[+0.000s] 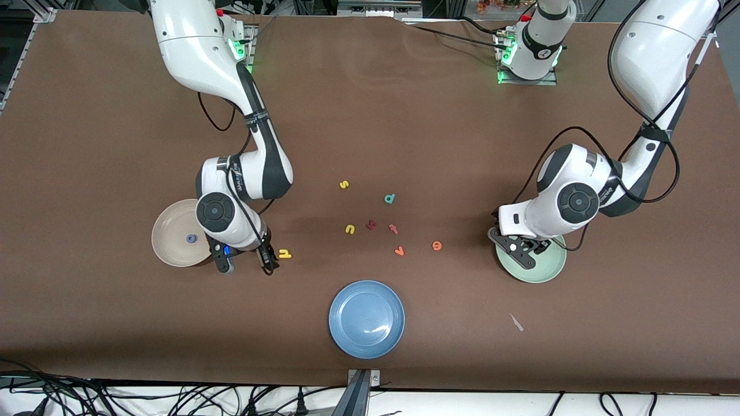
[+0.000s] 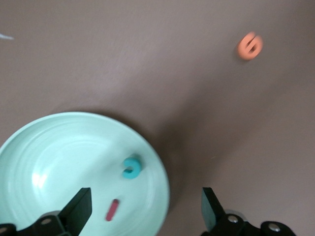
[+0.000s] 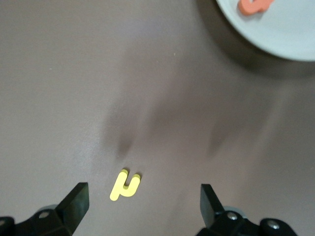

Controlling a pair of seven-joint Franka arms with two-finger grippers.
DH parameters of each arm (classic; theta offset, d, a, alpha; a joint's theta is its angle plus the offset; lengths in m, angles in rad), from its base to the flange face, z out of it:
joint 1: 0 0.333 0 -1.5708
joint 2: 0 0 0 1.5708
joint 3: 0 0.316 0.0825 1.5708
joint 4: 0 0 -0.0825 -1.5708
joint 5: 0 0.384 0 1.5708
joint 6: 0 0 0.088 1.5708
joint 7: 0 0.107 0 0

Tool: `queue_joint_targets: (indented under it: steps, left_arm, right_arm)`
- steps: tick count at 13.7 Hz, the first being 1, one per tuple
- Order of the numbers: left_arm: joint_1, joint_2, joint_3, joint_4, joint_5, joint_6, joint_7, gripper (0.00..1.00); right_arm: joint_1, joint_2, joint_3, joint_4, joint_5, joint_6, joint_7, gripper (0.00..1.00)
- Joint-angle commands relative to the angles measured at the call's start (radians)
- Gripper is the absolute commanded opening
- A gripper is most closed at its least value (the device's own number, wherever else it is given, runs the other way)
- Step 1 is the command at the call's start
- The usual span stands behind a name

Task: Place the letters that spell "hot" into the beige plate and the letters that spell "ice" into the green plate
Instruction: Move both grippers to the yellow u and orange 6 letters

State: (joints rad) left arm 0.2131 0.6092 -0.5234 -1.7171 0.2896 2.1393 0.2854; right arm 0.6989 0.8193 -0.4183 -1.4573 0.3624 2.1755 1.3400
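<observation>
Plates anchored the layout: a round, shallow pale mint-green plate (image 1: 549,271) sat at the left arm's end of the brown counter (image 1: 451,115), and every place here is given from it. The left hand (image 1: 523,249) hung over that plate's rim with its two black fingers (image 2: 78,209) spread wide and holding nothing. In the left wrist view the tiny teal foam letter c (image 2: 132,167) and the dark red short foam bar i (image 2: 112,210) lay inside the green plate, close together but apart. The orange round foam letter e (image 1: 437,245) lay on the counter near the green plate, toward the right arm's end. Past it in the same direction were an orange foam v (image 1: 399,251), a pinkish-red t-like letter (image 1: 393,229), a dark red letter (image 1: 371,225), a yellow foam u (image 1: 350,229), a teal foam d (image 1: 390,199) and a yellow foam s (image 1: 344,185). A round blue plate (image 1: 366,319) sat nearer to the front camera than the green plate, about midway along the counter. Well apart from the green plate, at the right arm's end, the round cream-beige plate (image 1: 170,240) held the blue ring-shaped foam o (image 1: 190,237) and, seen in the right wrist view, an orange foam letter (image 3: 255,5). The right hand (image 1: 248,263) was just beside the beige plate, its fingers (image 3: 74,201) wide and empty, with the yellow foam h (image 1: 284,253) on the counter just beside them.
</observation>
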Motion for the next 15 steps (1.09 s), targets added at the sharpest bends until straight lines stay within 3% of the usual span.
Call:
queue_joint_targets:
  steps: [1,8,10,11,12,15]
  left_arm:
    - [-0.061,-0.006,0.002,0.036,-0.047,-0.024,-0.110,0.96]
    - [-0.221,0.093,0.011,0.148,-0.035,-0.019,-0.500,0.90]
    - [-0.254,0.124,0.025,0.181,-0.032,-0.015,-0.554,0.84]
    - [-0.262,0.132,0.028,0.185,-0.032,-0.012,-0.564,0.74]
    - [-0.276,0.138,0.043,0.185,-0.032,0.007,-0.578,0.70]
    - [-0.328,0.159,0.094,0.186,-0.032,0.074,-0.604,0.70]
  right_arm:
    - [0.011,0.040,0.000,0.032,-0.017,0.021,0.091,1.00]
    - [0.016,0.073,0.003,0.032,-0.013,0.069,0.145,1.00]
    - [0.016,0.078,0.003,0.032,-0.011,0.078,0.145,1.00]
    - [0.016,0.083,0.004,0.034,-0.010,0.086,0.146,1.00]
    - [0.016,0.084,0.004,0.034,-0.010,0.087,0.146,1.00]
    - [0.022,0.096,0.004,0.046,-0.010,0.095,0.146,1.00]
